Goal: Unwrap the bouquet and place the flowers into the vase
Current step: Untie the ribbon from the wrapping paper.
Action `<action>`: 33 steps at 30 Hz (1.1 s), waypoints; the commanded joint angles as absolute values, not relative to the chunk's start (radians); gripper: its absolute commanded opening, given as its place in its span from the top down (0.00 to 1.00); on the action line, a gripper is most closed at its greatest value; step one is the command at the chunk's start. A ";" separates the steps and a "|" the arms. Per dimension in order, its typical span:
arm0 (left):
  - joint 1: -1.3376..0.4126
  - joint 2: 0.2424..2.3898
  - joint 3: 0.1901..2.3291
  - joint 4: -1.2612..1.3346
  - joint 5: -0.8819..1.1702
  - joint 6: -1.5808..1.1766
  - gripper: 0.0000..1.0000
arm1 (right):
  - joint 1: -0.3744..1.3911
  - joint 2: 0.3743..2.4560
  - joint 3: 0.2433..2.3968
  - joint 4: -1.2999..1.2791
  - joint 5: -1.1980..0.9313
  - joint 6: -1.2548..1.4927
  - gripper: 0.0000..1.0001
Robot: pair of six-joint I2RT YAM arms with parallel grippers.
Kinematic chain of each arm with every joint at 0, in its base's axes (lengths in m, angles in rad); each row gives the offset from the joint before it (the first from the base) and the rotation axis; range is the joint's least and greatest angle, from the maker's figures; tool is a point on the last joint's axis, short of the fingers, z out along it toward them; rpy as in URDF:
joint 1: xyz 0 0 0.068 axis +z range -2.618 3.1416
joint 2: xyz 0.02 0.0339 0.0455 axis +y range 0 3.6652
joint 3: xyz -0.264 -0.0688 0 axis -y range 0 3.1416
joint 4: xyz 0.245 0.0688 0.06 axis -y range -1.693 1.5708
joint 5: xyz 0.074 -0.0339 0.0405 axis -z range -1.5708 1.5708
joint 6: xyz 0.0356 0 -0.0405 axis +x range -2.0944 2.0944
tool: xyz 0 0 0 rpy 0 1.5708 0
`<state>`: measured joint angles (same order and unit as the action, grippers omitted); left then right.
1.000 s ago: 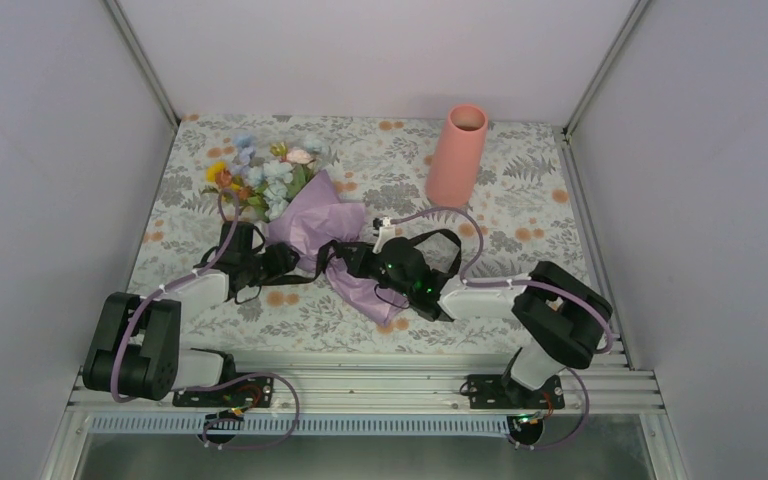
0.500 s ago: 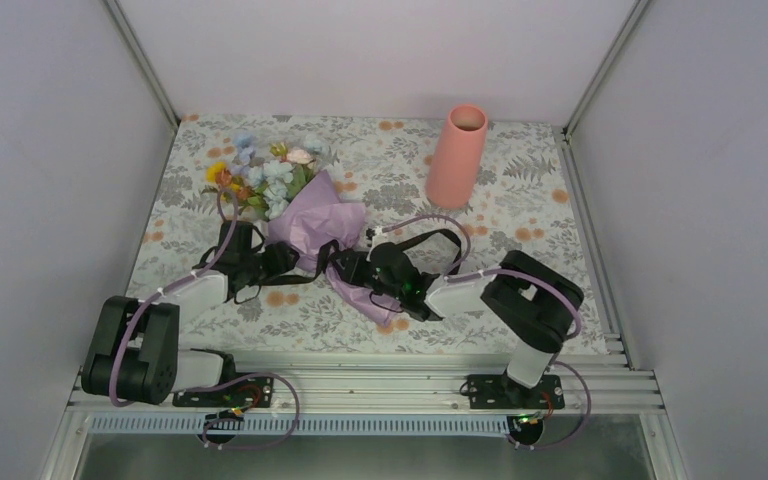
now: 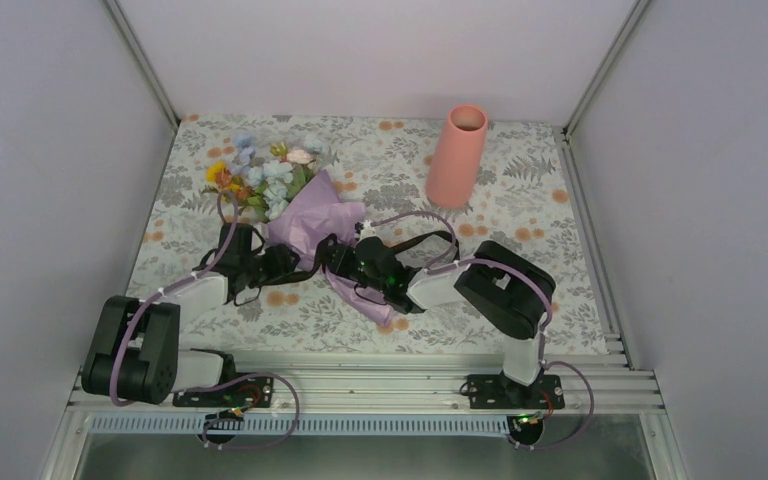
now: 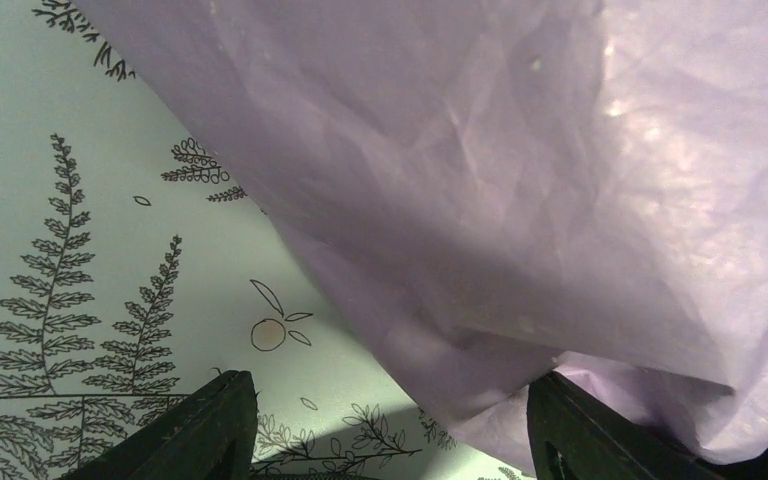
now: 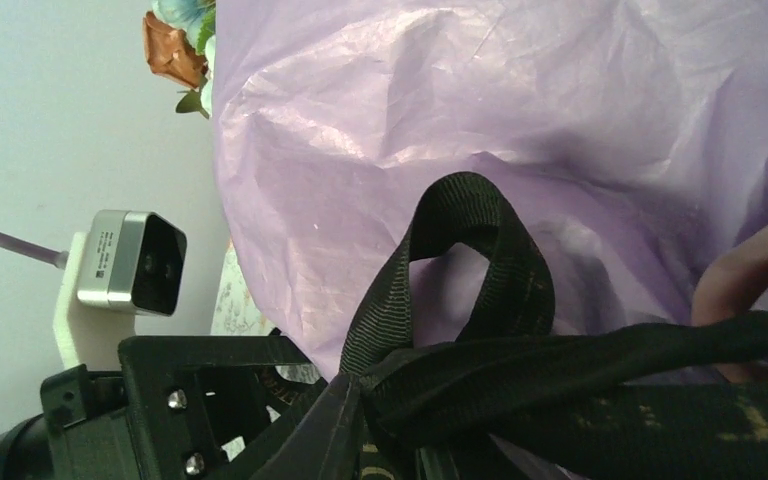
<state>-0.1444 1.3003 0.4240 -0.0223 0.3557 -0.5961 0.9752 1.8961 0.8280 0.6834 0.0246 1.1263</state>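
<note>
Vase (image 3: pixel 455 160) stands upright at far-right of the tablecloth (image 3: pixel 400 160), mouth up, inside dark, well apart from everything else. Bouquet (image 3: pixel 300 215) lies on its side, diagonal, left of centre: lilac wrap (image 3: pixel 325 225) holds the stems, flowers (image 3: pixel 260 175) spill out its far-left end, pale blue, yellow, orange & pink heads resting on the cloth. Both arms meet at the middle of the wrap. Left gripper (image 3: pixel 278 262) sits at the wrap's left edge; wrist view shows its fingers (image 4: pixel 205 430) set wide apart, low on the cloth, paper bulging above and coming down to the right-hand finger, left-hand one apart from it w/ printed cloth showing between, so jaws are open, nothing pinched. Right gripper (image 3: pixel 332 262) is pushed into the wrap's near-right side; its wrist view is filled w/ crumpled paper & a looped black strap (image 5: pixel 475 255) across the front, fingertips hidden, jaws nearly shut, but can't tell if they have paper. Blooms lie near the left wall (image 3: pixel 50 200); vase is near the right edge; a broad stretch of cloth lies between wrap & vase; wrap's near tip is just short of the front rail (image 3: pixel 360 385)
</note>
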 commanded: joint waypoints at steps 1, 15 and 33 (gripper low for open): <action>-0.149 1.308 0.415 0.022 0.366 -0.602 0.32 | 0.985 1.882 0.836 0.688 0.077 1.099 0.86; -0.149 1.371 0.415 0.039 0.285 -0.583 0.32 | 0.983 1.704 0.736 0.633 0.017 0.870 0.96; -0.150 1.370 0.424 0.026 0.244 -0.590 0.32 | 0.984 1.206 0.824 0.106 0.255 0.749 0.96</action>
<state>-0.1528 1.3502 0.4229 0.0677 0.3061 -0.5911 0.9768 1.2976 0.7380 0.2916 0.1322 0.8181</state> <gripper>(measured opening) 0.677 0.041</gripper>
